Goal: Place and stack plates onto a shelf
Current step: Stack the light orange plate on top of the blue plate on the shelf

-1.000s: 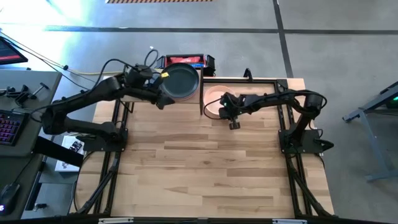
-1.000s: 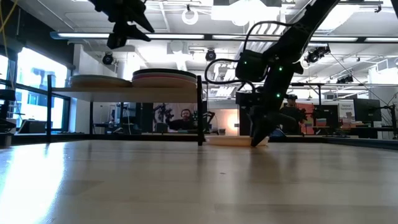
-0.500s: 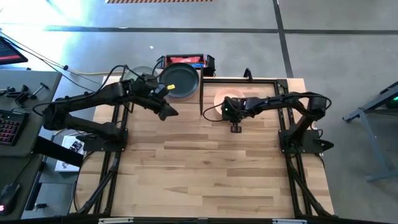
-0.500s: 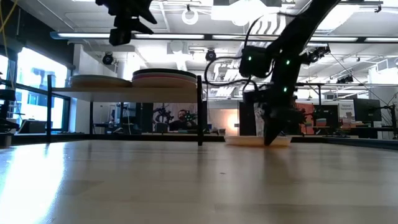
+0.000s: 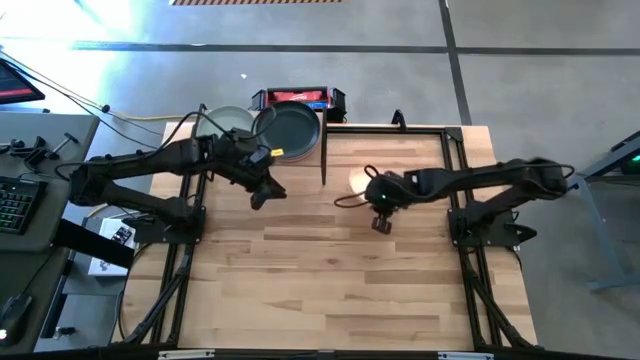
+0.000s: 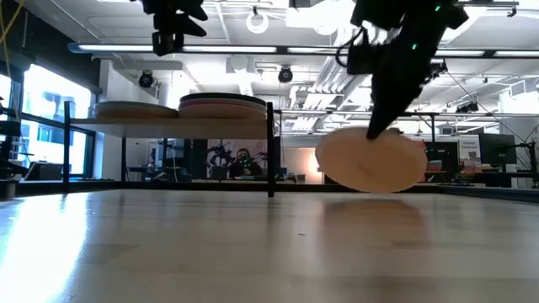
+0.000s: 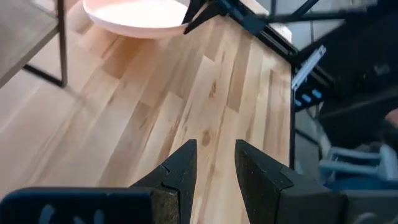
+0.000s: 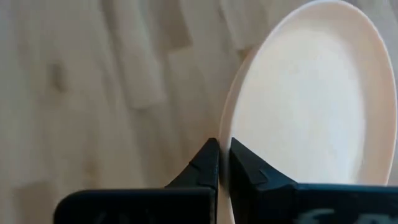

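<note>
A peach plate [image 6: 370, 162] hangs tilted above the table in my right gripper [image 5: 380, 203], right of the table's middle; it also shows in the high view [image 5: 362, 180] and the left wrist view [image 7: 137, 14]. The shelf [image 6: 168, 120] stands at the far left on thin black posts. It carries a dark green plate [image 5: 290, 128] on a stack [image 6: 223, 103], and a pale plate [image 5: 228, 118] beside it. My left gripper [image 5: 262, 190] hovers open, high over bare wood in front of the shelf [image 7: 216, 163]. My right gripper pinches the peach plate's rim [image 8: 224, 140] between its two fingers [image 8: 210, 163], one on the inner face and one on the underside. The plate is lifted clear of the table and hangs tilted below the gripper [image 6: 383, 126], its underside toward the table's near edge.
A red box [image 5: 295, 97] sits just beyond the far edge behind the shelf. A thin black frame [image 5: 400, 128] borders the far right of the tabletop. The near half of the plank tabletop [image 5: 340, 290] is bare wood. A person [image 6: 244, 160] shows in the room behind.
My right gripper dragged the peach plate from beside the shelf toward the table's right and near edge. It then lifted the plate off the wood, and the plate tipped from flat to steeply tilted. My left gripper drew back from over the shelf toward the near edge, staying high.
</note>
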Tool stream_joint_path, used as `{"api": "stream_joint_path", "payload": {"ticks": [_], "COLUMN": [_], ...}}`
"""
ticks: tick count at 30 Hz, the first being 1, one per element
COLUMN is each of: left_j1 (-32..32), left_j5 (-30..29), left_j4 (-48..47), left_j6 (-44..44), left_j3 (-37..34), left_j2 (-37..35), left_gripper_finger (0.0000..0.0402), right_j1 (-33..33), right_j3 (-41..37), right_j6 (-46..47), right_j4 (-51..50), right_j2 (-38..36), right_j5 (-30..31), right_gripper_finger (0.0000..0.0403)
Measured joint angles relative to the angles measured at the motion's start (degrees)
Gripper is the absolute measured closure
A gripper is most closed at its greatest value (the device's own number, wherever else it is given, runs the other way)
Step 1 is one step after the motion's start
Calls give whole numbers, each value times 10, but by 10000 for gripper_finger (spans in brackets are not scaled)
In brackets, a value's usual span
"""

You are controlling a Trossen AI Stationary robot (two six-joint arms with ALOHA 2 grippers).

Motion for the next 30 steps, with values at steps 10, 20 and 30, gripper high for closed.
{"api": "stream_joint_path", "payload": {"ticks": [10,20,30], "left_j1": [-23,-26,-26], "left_j5": [-2,55,207], "left_j4": [0,2,9], "left_j6": [177,306,320], "left_j3": [0,0,0], "left_j2": [0,0,0], "left_gripper_finger": [303,303,303], "right_j1": [85,139,121], "right_j3": [0,1,1], "right_j6": [109,84,36], "right_j4": [98,260,409], "right_j2": [-28,-26,-26], "right_j5": [-121,-200,-301], "right_gripper_finger": [403,403,403]}}
